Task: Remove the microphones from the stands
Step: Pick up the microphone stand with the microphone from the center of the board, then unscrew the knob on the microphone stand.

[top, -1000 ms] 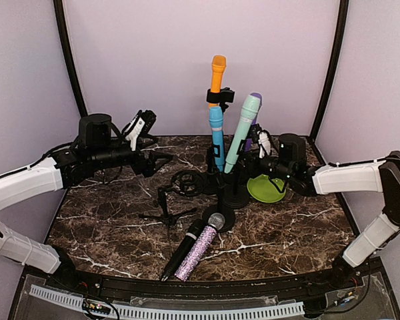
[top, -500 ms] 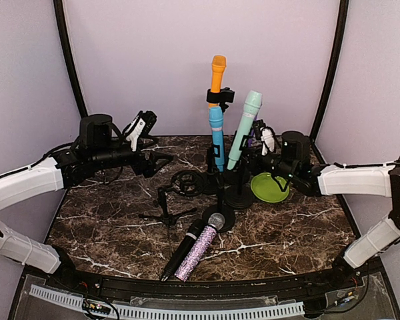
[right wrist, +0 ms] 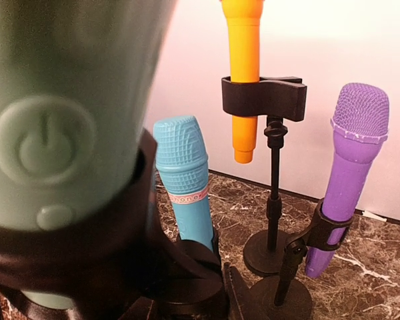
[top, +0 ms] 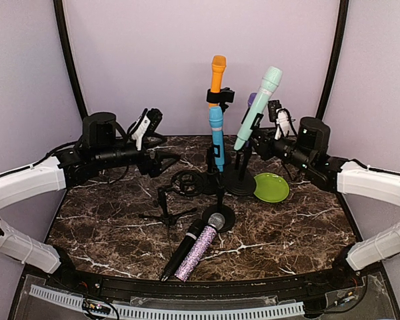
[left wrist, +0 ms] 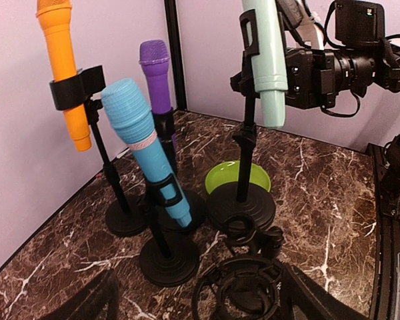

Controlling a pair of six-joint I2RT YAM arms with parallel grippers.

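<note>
Right tool (top: 259, 137) is clamping shut on the black stand clip around the mint microphone (top: 257, 107), probably so the head is staying clear of the neighbouring mics. The microphone is sitting in the clip of its stand (left wrist: 245, 157) near the far edge of the table (top: 307, 227); whether the clip is gripping it, I cannot tell. Left tool (top: 145, 125) is hovering wide open over the left half of the table, holding nothing. Green dish (top: 273, 190) beside the stand base is sitting empty.
</note>
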